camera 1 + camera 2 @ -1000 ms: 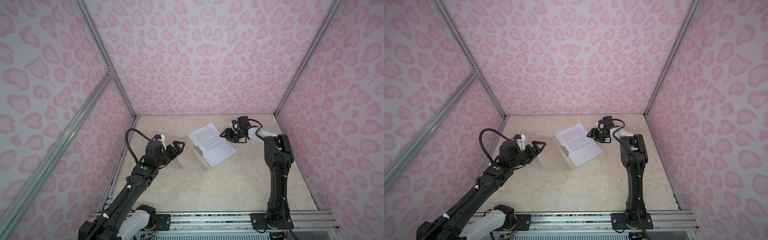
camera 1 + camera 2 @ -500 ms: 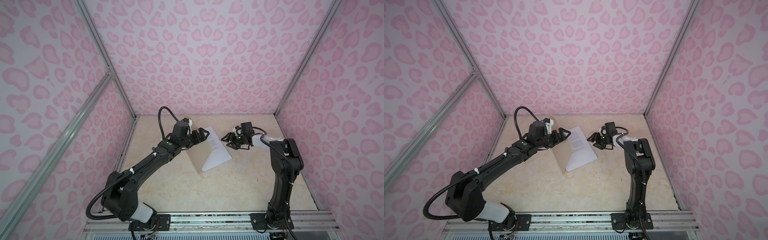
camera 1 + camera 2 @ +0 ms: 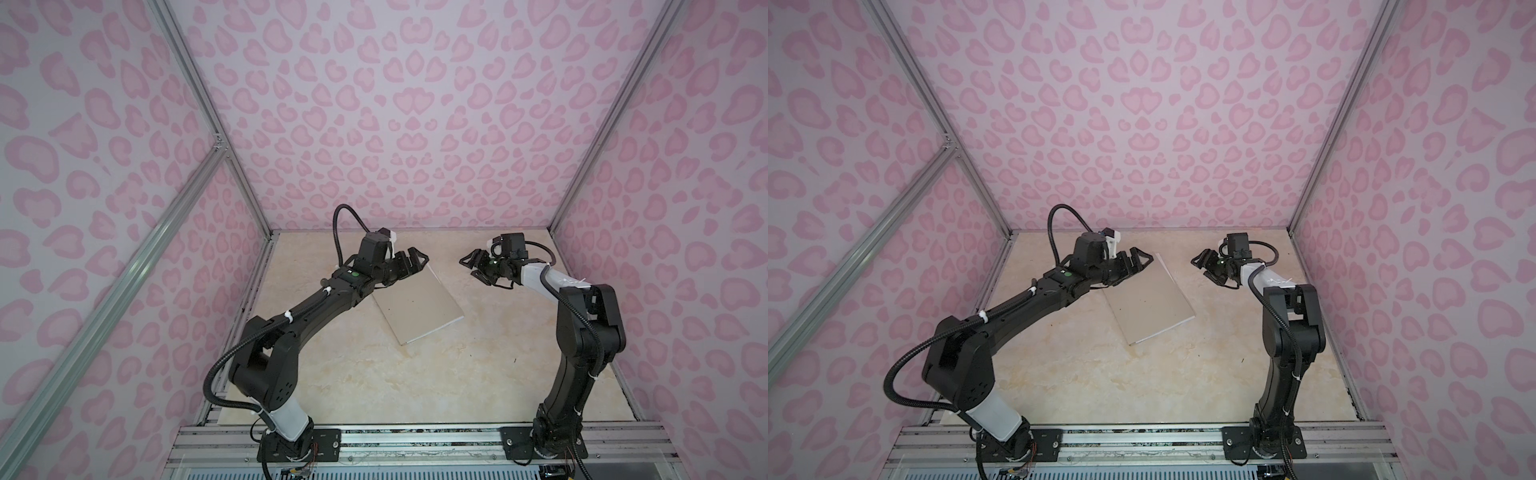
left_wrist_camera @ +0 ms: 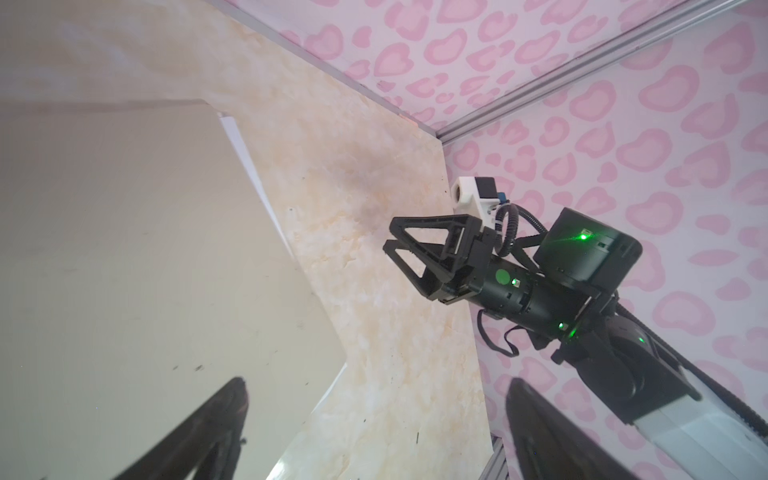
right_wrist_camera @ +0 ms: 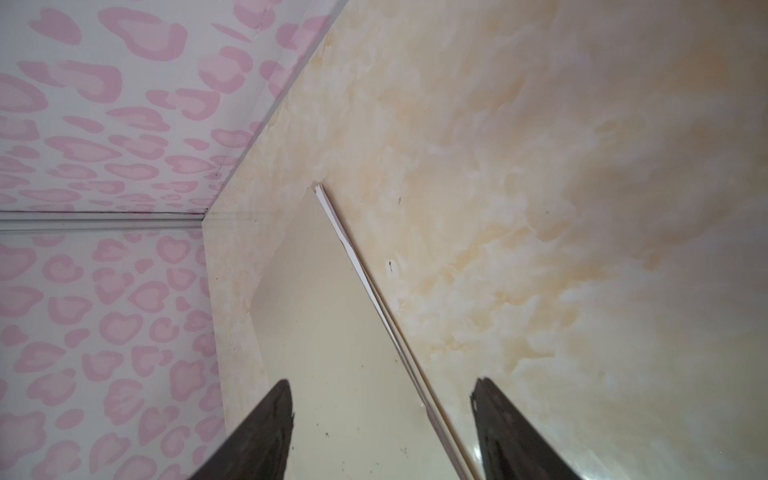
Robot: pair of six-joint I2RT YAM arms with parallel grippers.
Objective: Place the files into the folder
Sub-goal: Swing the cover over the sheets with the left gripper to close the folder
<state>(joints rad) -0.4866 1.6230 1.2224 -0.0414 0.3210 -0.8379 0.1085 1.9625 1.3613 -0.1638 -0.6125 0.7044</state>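
The beige-grey folder [image 3: 419, 307] [image 3: 1150, 307] lies shut and flat on the tabletop, cover side up. Of the files, only thin white sheet edges [image 5: 361, 266] [image 4: 249, 166] show, along the folder's open side. My left gripper [image 3: 417, 258] [image 3: 1144, 259] hangs open high above the folder's far corner with nothing in it. In the left wrist view its dark fingers [image 4: 208, 428] frame the cover and bare table. My right gripper [image 3: 467, 267] [image 3: 1199, 268] [image 5: 380, 386] stands open and empty to the right of that corner, apart from the folder.
Pink heart-patterned walls [image 3: 395, 124] with aluminium corner posts [image 3: 582, 178] close in three sides. The cream marbled tabletop [image 3: 374, 374] runs to the metal rail [image 3: 415, 440] that carries both arm bases at the front.
The left arm swung in from the left and the folder's cover came over the printed sheet; the folder now lies shut. The right gripper has drawn back to the right, off the paper.
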